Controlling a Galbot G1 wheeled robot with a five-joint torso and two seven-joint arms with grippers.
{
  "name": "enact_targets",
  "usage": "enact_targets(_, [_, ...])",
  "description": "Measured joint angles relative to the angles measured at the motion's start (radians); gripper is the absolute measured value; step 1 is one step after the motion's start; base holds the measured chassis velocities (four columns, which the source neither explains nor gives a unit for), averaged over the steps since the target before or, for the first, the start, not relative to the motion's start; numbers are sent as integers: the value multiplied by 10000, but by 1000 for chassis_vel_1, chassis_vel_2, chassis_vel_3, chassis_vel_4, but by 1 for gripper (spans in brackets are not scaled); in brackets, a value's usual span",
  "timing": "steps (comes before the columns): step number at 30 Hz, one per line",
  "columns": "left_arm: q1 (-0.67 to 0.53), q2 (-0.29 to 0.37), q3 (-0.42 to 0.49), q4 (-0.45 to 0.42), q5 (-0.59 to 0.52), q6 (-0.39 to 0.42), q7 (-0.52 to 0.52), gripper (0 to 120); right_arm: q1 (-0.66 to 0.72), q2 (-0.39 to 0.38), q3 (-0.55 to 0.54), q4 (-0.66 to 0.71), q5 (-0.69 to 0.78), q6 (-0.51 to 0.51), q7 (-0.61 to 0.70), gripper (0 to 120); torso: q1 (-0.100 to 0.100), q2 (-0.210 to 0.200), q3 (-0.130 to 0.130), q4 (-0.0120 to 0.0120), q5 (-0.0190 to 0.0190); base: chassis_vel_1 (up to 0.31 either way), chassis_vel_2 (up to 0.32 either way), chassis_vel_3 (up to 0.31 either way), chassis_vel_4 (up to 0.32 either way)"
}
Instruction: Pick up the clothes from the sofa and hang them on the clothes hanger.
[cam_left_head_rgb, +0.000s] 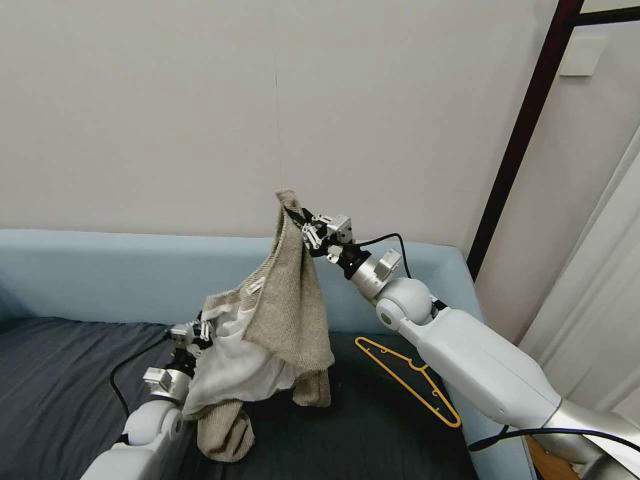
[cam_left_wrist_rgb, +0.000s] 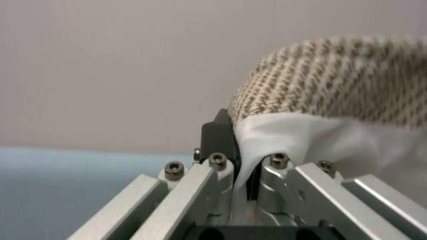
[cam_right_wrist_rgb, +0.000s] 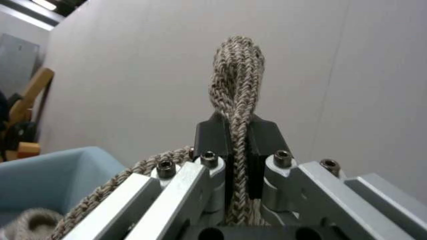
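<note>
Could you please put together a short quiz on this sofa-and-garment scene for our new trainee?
1. True or false: the orange hanger lies bare on the sofa.
2. What does the left gripper pinch? A) the white lining of the knitted garment; B) the hanger's hook; C) nothing.
3. Which gripper holds the garment higher?
Key: 1 true; 2 A; 3 the right gripper, shut on a knit fold.
</note>
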Motion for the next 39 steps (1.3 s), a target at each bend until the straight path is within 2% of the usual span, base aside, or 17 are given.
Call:
enact_targets(4, [200, 433, -225, -1689, -158, 214, -1013, 0, -31, 34, 531, 138, 46, 109, 242, 4, 0, 1, -3, -4, 4, 0, 0, 0, 0])
enact_targets(6, [408, 423, -291, -1952, -84, 216, -1105, 0, -88, 31, 567, 221, 50, 157, 270, 4, 0, 1, -3, -4, 4, 0, 0, 0, 0])
enact_targets(8, [1377, 70, -399, -2399, 433, 140, -1245, 0, -475, -33, 495, 385, -115, 287, 290, 4, 0, 3, -4, -2, 6, 0, 0, 0, 0])
enact_targets(10, [2501, -765, -330, -2176, 1409, -263, -1330, 0, -1038, -50, 220, 341, -611, 528, 461, 4, -1, 1, -2, 6, -8, 0, 0, 0, 0])
enact_targets(11, [2501, -765, -330, -2176, 1409, -263, -1330, 0, -1038, -50, 220, 341, -611, 528, 461, 4, -1, 1, -2, 6, -8, 0, 0, 0, 0])
enact_targets(15, [3633, -2393, -49, -1114, 3075, -900, -1837, 0, -2237, 296, -294, 1, -1329, 780, 878, 4, -2, 1, -2, -1, 1, 0, 0, 0, 0])
enact_targets(20, [4188, -2905, 231, -773, 3843, -777, -2304, 0, -2737, 556, -430, -331, -1669, 827, 938, 4, -2, 1, -1, -1, 0, 0, 0, 0, 0])
enact_targets(21, [4451, -2962, 336, -765, 4224, -698, -2354, 5, -2868, 629, -441, -431, -1751, 844, 938, 4, -2, 2, -2, 0, 3, 0, 0, 0, 0])
enact_targets(23, [4831, -2788, 418, -914, 4591, -540, -2372, 15, -2927, 652, -438, -488, -1776, 848, 935, 4, -2, 2, -2, -1, -1, 0, 0, 0, 0])
enact_targets(26, [5201, -2406, 428, -1034, 4795, -409, -2361, 23, -2924, 624, -362, -492, -1775, 848, 932, 4, -2, 2, -3, -1, 2, 0, 0, 0, 0])
enact_targets(28, [5573, -2054, 400, -1030, 4945, -431, -2062, 30, -2905, 568, -273, -480, -1756, 839, 928, 4, -1, 1, -2, 0, -1, 0, 0, 0, 0])
enact_targets(30, [6059, -1673, 297, -966, 5054, -697, -1359, 42, -2871, 481, -137, -447, -1723, 826, 910, 4, -2, 1, -2, 2, 0, 0, 0, 0, 0])
enact_targets(32, [6207, -1558, 273, -968, 5055, -842, -1129, 45, -2861, 442, -76, -435, -1713, 822, 900, 4, -2, 2, -2, 3, -3, 0, 0, 0, 0])
enact_targets(35, [6377, -1217, 139, -1213, 4557, -1125, -369, 58, -2858, 328, 51, -353, -1678, 819, 883, 4, -2, 2, -1, 3, -3, 0, 0, 0, 0])
enact_targets(36, [6377, -1217, 139, -1213, 4557, -1125, -369, 58, -2858, 328, 51, -353, -1678, 819, 883, 4, -2, 2, -1, 3, -3, 0, 0, 0, 0])
enact_targets(39, [6057, -677, -66, -1376, 3673, -1165, 518, 70, -2843, 240, 131, -285, -1661, 819, 837, 4, -1, 2, -2, -4, -3, 0, 0, 0, 0])
